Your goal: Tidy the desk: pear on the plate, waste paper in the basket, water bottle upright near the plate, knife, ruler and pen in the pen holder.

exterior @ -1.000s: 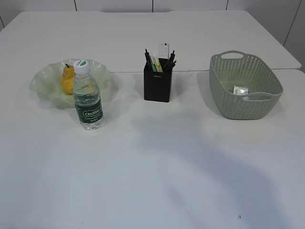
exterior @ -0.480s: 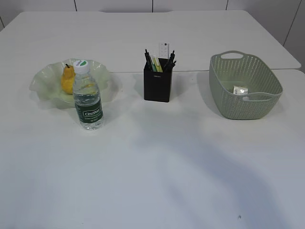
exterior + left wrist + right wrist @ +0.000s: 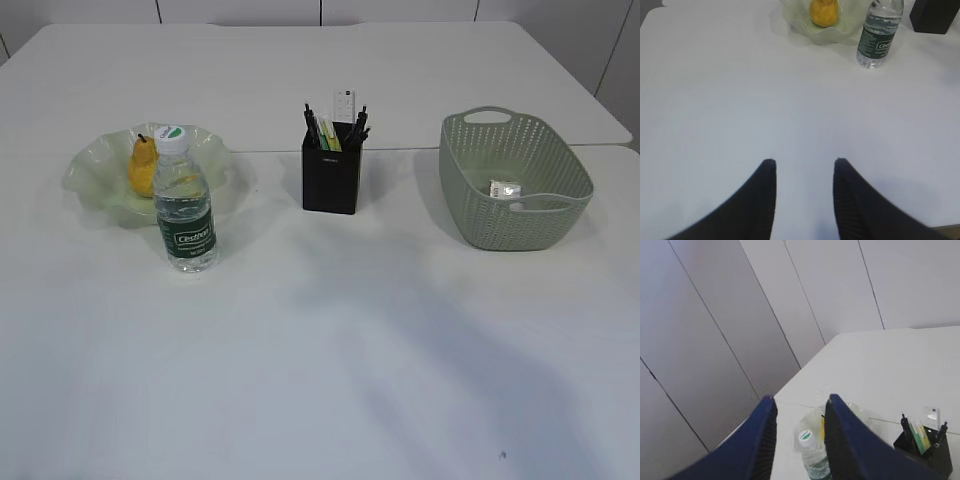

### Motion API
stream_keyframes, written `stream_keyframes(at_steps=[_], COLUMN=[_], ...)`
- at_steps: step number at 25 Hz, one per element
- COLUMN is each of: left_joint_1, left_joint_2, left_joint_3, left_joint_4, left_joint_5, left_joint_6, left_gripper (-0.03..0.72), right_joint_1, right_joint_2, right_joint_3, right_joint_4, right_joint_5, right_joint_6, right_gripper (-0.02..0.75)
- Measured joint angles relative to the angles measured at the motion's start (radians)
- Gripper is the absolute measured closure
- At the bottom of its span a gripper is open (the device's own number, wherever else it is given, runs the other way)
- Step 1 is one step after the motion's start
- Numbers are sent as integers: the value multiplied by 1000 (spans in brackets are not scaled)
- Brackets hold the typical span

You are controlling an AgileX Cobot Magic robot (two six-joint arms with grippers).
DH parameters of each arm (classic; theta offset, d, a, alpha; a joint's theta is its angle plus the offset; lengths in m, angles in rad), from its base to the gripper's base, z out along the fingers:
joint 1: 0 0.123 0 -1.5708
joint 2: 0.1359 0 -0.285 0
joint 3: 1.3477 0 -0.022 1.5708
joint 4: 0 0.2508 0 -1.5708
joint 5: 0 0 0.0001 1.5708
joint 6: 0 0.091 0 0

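A yellow pear (image 3: 142, 167) lies on the pale green wavy plate (image 3: 92, 172) at the left. A clear water bottle (image 3: 185, 213) with a green label stands upright just in front of the plate. The black pen holder (image 3: 331, 178) holds the pen, ruler and knife. A crumpled paper (image 3: 504, 188) lies in the green basket (image 3: 510, 225). Neither gripper shows in the exterior view. My left gripper (image 3: 805, 162) is open and empty above bare table, with the pear (image 3: 824, 12) and bottle (image 3: 878, 37) far ahead. My right gripper (image 3: 800, 402) is open, raised high with the bottle (image 3: 812, 456) well ahead.
The white table (image 3: 330, 340) spans the view, with a seam to a second table behind. The pen holder (image 3: 925, 450) shows at the lower right of the right wrist view. Grey wall panels stand beyond the table's far edge.
Nothing on the table has moved. Only the faint shadows across the table's front have shifted slightly.
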State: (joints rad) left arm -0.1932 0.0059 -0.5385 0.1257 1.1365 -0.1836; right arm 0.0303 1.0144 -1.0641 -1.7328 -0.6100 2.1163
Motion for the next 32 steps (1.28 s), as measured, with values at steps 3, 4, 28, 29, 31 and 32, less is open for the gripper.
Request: stream_keyframes(at_steps=[3,4,28,29,31,32], left_joint_1=[0,0,0,0,0,0], left_joint_2=[0,0,0,0,0,0], left_joint_3=[0,0,0,0,0,0], left_joint_4=[0,0,0,0,0,0], left_joint_5=[0,0,0,0,0,0], left_joint_6=[0,0,0,0,0,0], left_gripper=[423,424,447,448,448,448], right_joint_1=[0,0,16,21,20,21], right_joint_2=[0,0,33,35,46,55], right_joint_3=[0,0,0,0,0,0], right_joint_4=[-35,-40,575,609,642,653], right_joint_5=[0,0,314,349,385,396], right_joint_6=[12,12,-732,-763,-803,-811], right_gripper=[491,491,494,494,494,494])
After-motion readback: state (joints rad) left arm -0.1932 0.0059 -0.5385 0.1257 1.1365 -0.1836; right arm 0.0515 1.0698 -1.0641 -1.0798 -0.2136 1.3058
